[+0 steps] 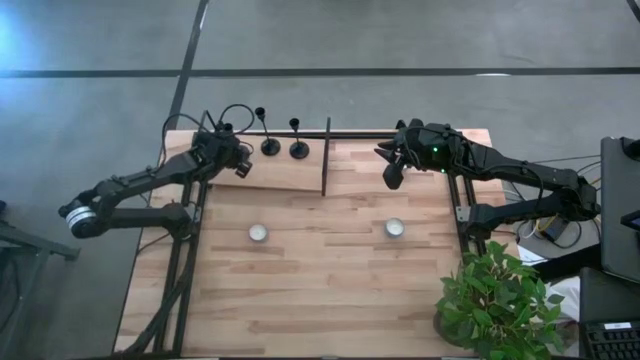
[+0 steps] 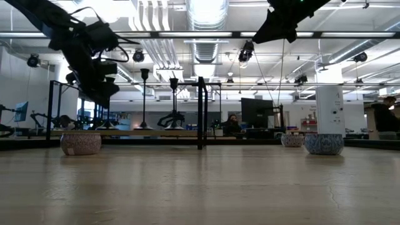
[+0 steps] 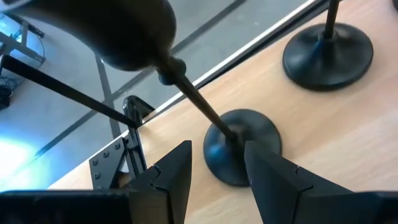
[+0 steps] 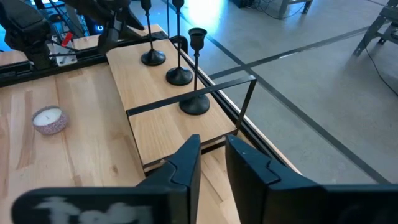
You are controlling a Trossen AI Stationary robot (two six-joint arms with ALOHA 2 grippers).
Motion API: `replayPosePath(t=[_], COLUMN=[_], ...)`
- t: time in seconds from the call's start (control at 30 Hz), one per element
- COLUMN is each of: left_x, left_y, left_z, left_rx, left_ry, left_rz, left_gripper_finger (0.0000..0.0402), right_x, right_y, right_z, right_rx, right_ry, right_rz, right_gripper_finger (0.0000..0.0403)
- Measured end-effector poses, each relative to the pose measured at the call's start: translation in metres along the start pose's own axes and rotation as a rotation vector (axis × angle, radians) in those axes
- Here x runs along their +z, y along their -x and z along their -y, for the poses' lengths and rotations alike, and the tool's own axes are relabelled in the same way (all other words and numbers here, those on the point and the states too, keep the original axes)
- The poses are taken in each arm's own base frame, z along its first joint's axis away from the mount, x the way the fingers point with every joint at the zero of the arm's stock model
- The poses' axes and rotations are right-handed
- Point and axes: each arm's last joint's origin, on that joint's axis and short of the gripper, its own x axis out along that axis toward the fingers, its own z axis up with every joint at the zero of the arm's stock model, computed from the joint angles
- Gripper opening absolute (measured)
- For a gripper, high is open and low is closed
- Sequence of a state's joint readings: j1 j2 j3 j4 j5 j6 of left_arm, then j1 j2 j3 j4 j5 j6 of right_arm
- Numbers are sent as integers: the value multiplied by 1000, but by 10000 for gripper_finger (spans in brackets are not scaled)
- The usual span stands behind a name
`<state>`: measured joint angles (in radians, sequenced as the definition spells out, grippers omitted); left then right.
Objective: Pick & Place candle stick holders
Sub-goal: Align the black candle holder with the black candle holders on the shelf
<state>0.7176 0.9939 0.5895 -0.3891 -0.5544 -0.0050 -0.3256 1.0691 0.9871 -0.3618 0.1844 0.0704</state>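
High view first: left gripper out at the far left of the table, right up against the raised board carrying the candle stick holders. Two of them standing upright side by side on that board, just left of the thin black frame. Third holder only really clear from the wrist views: upright on the same board, leftmost of the row, stem sitting just ahead of the two fingers, fingers parted, so open rather than clamped, by the look of it. Right gripper waiting at the far right, up off the wood, fingers nearly together with a slim gap and nothing in them. Two tealights sitting untouched mid-table. Guessing the step here = the pick on holder number one, reach still under way, squeeze not yet. Next up, probably: close on the stem low down, just above the base, then lift straight up so as not to clip the neighbour just beside it. Thin stem, top-heavy-looking cup, so likely to swing if grabbed off-centre.
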Motion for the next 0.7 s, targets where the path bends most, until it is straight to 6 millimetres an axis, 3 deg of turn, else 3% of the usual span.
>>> replayPosePath(t=[0.7], left_x=[14], left_y=[22], left_z=[-8], left_rx=[-142], left_ry=[-49], left_rz=[-130], left_gripper_finger=[154], right_x=[0], right_y=[0], right_z=[0], right_rx=[0], right_ry=[0], right_rz=[0], right_gripper_finger=[87])
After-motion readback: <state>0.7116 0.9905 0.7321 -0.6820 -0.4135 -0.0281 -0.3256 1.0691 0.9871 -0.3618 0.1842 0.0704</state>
